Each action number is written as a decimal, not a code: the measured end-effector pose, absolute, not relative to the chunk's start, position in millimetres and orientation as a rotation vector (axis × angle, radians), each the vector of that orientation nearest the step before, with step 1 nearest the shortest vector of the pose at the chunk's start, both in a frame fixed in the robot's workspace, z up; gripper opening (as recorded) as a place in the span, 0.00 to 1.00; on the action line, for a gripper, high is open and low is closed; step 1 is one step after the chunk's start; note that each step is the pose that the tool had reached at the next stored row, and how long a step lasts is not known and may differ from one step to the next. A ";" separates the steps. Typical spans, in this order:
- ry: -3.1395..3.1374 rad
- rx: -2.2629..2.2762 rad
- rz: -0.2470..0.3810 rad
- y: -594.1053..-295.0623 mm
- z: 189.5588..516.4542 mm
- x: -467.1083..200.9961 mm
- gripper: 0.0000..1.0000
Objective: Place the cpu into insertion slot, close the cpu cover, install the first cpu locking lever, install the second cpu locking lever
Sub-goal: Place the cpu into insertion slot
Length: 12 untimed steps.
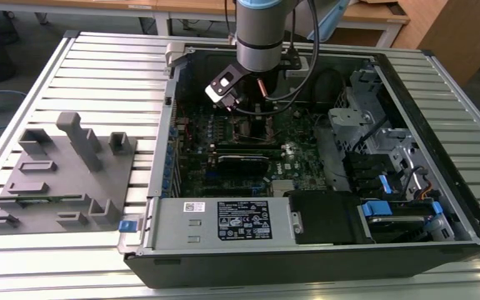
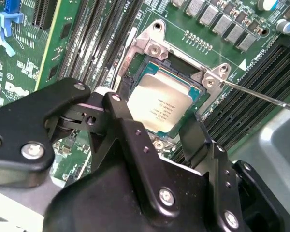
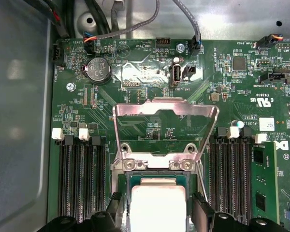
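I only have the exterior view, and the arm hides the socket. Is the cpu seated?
Observer: Yes. In the second wrist view the cpu lies flat in the insertion slot.
Operator: And the cpu cover?
Observer: Open. In the first wrist view the cpu cover stands raised at its hinge, off the chip.
Operator: Any lever down?
Observer: In the second wrist view one thin locking lever juts away from the socket, apparently unlatched.
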<state>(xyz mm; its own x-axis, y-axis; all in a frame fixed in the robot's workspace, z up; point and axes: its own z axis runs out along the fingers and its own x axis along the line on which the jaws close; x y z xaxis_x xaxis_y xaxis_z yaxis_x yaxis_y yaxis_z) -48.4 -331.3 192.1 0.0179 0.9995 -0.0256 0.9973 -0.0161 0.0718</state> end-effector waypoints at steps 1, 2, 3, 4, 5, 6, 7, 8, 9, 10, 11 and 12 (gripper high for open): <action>2.154 2.191 0.049 -331.3 192.9 -48.4 0.67; 2.154 2.191 0.050 -331.3 194.0 -48.4 0.67; 2.154 2.191 0.049 -331.3 195.6 -48.4 0.67; 2.154 2.191 0.049 -331.3 197.4 -48.4 0.67; 2.154 2.191 0.049 -331.3 199.1 -48.4 0.67; 2.154 2.191 0.049 -331.3 200.9 -48.4 0.67; 2.154 2.191 0.050 -331.3 202.7 -48.4 0.67; 2.154 2.191 0.050 -331.3 204.3 -48.4 0.67; 2.154 2.191 0.050 -331.3 205.8 -48.4 0.67; 2.154 2.191 0.049 -331.3 207.2 -48.4 0.67; 2.154 2.191 0.049 -331.3 208.7 -48.4 0.67; 2.154 2.191 0.050 -331.3 210.1 -48.4 0.67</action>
